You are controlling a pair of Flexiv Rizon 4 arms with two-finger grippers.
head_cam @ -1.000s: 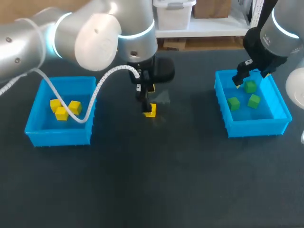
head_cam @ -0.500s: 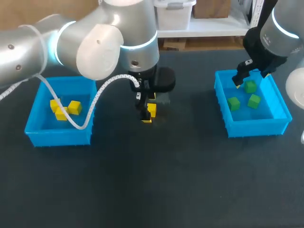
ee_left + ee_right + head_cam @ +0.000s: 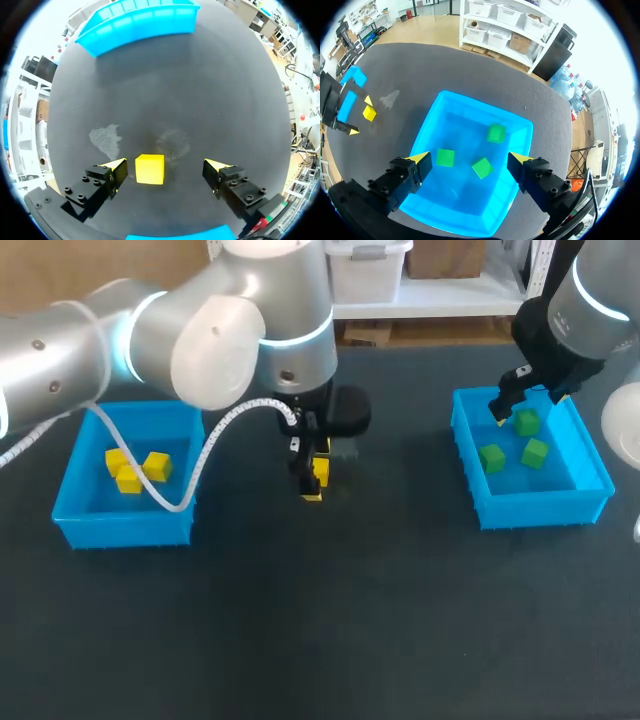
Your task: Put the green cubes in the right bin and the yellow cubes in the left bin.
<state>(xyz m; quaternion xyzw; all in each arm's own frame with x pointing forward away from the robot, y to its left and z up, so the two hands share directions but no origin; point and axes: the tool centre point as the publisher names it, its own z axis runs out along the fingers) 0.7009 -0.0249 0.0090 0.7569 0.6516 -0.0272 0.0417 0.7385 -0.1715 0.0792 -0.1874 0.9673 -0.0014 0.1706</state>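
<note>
Fingers of the left gripper (image 3: 167,167) stand wide apart and hold nothing. We see them lowered to the table (image 3: 320,620), one on each side of a single yellow cube (image 3: 150,169). The cube rests on the table between the fingers, just beside one finger and apart from the other, so no grip is made. A pale scuff mark (image 3: 105,140) lies on the table near the cube, ahead of that nearer finger.

Fingers of the right gripper (image 3: 469,159) are likewise spread wide and hold nothing. We see this gripper hanging above the right bin (image 3: 540,508), over the bin's rear portion in the head view.

Clearance: the single yellow cube lies on open table roughly midway between the two bins, well apart from both. Bare dark table extends between the bins and across the whole near side in the head view. The left arm reaches in from the left and passes above the left bin (image 3: 125,525), with its white cable drooping across that bin's right wall.

Containers:
- Left bin: blue, open-topped, holding three yellow cubes (image 3: 128,478) clustered close together around its middle.
- Right bin: blue, open-topped, holding three green cubes (image 3: 445,157), spaced apart from one another on the bin floor.
</note>
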